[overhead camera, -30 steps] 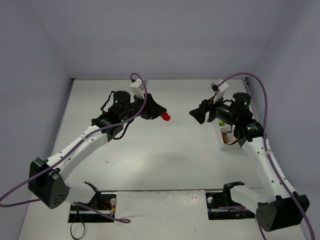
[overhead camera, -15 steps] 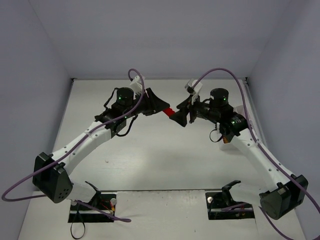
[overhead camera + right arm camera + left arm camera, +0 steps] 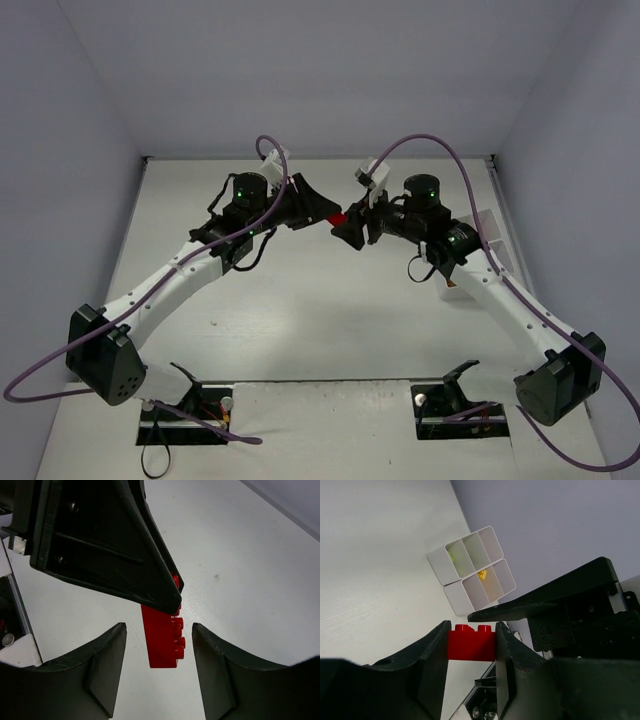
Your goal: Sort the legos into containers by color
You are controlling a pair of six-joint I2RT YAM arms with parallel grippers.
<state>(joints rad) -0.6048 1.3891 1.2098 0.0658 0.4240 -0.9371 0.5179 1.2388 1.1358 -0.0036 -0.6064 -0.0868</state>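
Clamping the red brick, the left gripper could drop it by opening before the wide right gripper closes.

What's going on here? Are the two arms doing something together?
It looks like a mid-air handover. The left gripper is shut on a red lego brick, held above the table. The right gripper is open, one finger on either side of the brick with gaps showing, so it has not gripped it yet. The white divided tray sits on the right arm's side. One compartment holds a lime green piece and another a yellow piece.
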